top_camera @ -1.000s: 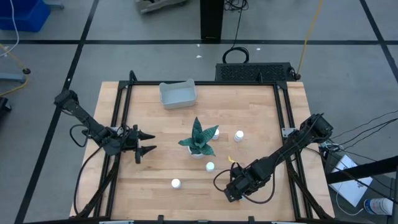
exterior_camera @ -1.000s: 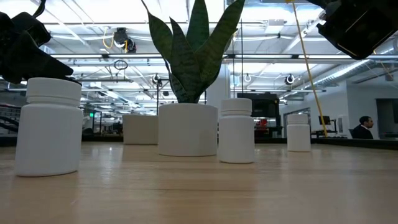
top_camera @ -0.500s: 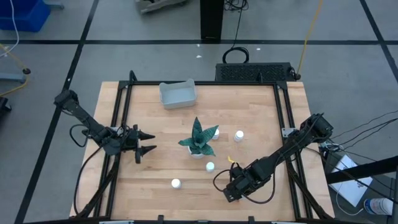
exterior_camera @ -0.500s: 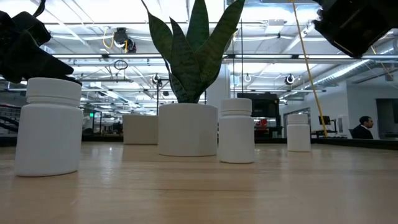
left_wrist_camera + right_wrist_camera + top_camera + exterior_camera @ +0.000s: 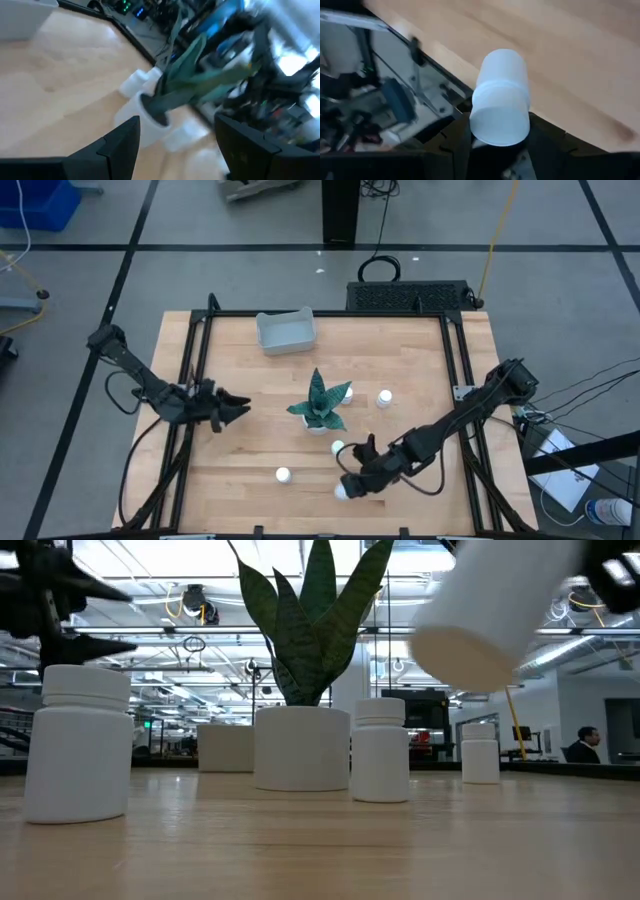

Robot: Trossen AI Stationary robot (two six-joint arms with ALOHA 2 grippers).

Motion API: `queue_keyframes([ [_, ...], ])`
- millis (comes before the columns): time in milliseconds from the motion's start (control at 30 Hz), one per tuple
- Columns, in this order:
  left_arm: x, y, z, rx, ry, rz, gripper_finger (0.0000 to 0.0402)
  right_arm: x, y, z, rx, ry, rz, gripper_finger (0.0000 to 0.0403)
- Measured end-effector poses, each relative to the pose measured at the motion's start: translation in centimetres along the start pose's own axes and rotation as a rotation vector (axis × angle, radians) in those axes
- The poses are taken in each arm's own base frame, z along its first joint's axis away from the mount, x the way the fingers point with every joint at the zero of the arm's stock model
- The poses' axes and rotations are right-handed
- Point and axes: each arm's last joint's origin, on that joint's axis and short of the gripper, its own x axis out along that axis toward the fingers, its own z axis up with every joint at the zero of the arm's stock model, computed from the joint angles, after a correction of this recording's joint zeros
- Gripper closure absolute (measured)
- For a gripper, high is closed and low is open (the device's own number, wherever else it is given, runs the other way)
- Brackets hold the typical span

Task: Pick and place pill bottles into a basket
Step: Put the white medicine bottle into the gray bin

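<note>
You are looking at a robotics lab set in a large industrial hall: the pale wooden tabletop (image 5: 300, 390) with its black metal frame stands on a grey concrete floor marked with dark lines (image 5: 560, 250), and cables trail across that floor beside it. Across the tabletop you see a high open ceiling with exposed ducts and long strip lights (image 5: 180, 600), rows of dark equipment racks (image 5: 420, 720), and a person in dark clothing (image 5: 585, 745) far off at the side.
</note>
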Motion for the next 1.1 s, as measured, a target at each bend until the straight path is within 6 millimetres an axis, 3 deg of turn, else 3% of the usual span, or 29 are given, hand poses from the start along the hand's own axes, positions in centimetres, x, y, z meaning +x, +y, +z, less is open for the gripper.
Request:
queue_keyframes([
  [267, -0.2, -1.9, 1.8, -0.289, -0.112, -0.165, 0.0144, -3.2, 2.4, 2.2, -0.081, -0.118, 0.19, 0.0255],
  [433, -0.4, -2.3, 2.4, -0.358, -0.15, -0.209, 0.0144, -4.5, 3.5, 3.3, -0.125, -0.15, 0.29, 0.0253],
  [867, -0.7, -3.2, 2.9, -0.666, -0.016, -0.393, 0.0144, -6.0, 6.2, 5.2, -0.196, -0.239, 0.566, 0.0252],
  [1100, -0.6, -5.8, 4.4, -0.657, 0.044, -0.441, 0.0144, -6.4, 6.6, 6.3, -0.206, -0.275, 0.601, 0.0255],
])
